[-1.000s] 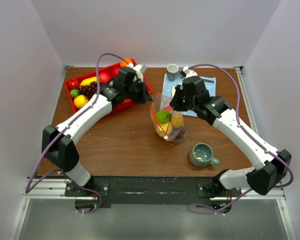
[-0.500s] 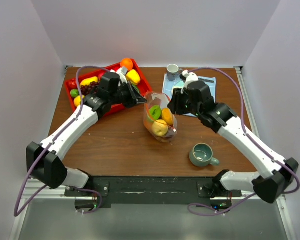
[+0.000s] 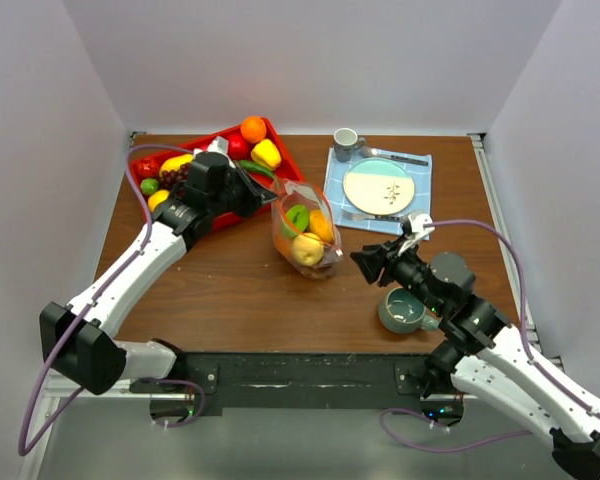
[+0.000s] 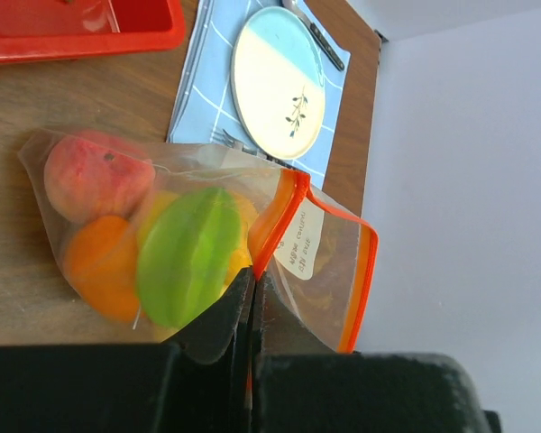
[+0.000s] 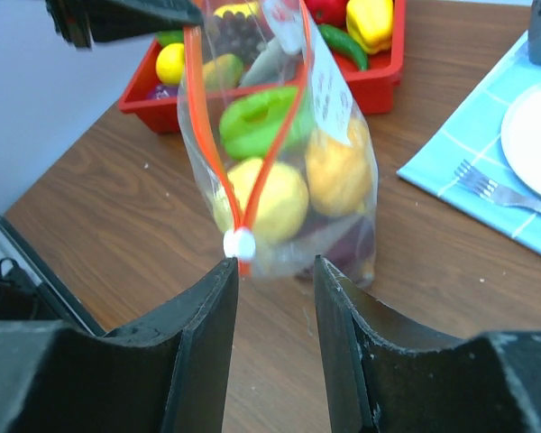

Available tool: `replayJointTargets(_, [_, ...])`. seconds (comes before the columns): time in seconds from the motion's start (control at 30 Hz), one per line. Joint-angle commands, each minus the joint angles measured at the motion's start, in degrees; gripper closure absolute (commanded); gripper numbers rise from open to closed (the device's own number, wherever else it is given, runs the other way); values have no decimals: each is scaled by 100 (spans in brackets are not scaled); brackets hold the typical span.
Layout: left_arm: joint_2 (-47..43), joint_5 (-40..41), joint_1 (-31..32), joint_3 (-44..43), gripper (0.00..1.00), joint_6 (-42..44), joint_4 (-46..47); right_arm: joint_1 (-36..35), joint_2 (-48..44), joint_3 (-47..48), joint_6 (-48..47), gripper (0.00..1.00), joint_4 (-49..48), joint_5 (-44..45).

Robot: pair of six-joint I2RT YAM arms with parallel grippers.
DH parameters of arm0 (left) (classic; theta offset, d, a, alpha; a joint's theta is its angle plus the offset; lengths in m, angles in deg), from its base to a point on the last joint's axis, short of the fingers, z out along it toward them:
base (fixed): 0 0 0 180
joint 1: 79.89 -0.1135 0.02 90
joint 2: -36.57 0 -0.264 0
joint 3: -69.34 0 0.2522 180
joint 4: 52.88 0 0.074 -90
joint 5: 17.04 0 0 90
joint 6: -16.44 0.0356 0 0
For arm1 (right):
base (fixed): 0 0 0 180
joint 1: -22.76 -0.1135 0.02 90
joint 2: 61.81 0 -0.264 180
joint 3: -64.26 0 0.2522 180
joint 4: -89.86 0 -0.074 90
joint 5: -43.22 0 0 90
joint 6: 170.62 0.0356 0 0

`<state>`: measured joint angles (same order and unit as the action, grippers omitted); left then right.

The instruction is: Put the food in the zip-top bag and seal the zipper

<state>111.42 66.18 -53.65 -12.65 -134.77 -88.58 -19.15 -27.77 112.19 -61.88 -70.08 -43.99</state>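
Your left gripper (image 4: 251,311) is clamped on the film of the zip-top bag (image 3: 305,225), which stands mid-frame in the top view, just right of the red tray (image 3: 284,152). Your right gripper (image 5: 273,263) is spread with nothing in it, the white slider (image 5: 239,244) just ahead of its fingers. The zipper (image 5: 197,117) gapes above that slider, so a slack left hold could tip the bag and spill the food (image 4: 182,257). Close the right one off-centre and you pinch film, not slider. The left wrist view cuts off how much film is held; whether the base rests on the surface (image 3: 230,290) is unclear.
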Motion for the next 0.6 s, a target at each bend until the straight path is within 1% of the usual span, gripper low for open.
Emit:
replayJointTargets(0.0, [-146, 371, -84, -6, 100, -304, 321, -54, -100, -463, -125, 57, -1096, 11])
replayJointTargets(0.07, [-102, 406, -84, 11, 100, -374, 356, -63, -108, -622, -108, 58, -1349, 29])
replayJointTargets(0.13, [-67, 424, -84, 11, 100, -409, 374, -80, -38, -807, -99, 55, -1526, 73])
replayJointTargets(0.37, [-23, 494, -101, -59, 100, -427, 365, -168, 542, -877, -274, 55, -2167, 99])
replayJointTargets(0.57, [82, 459, -101, -138, 100, -418, 339, -449, 867, -939, -424, 56, -2414, 310])
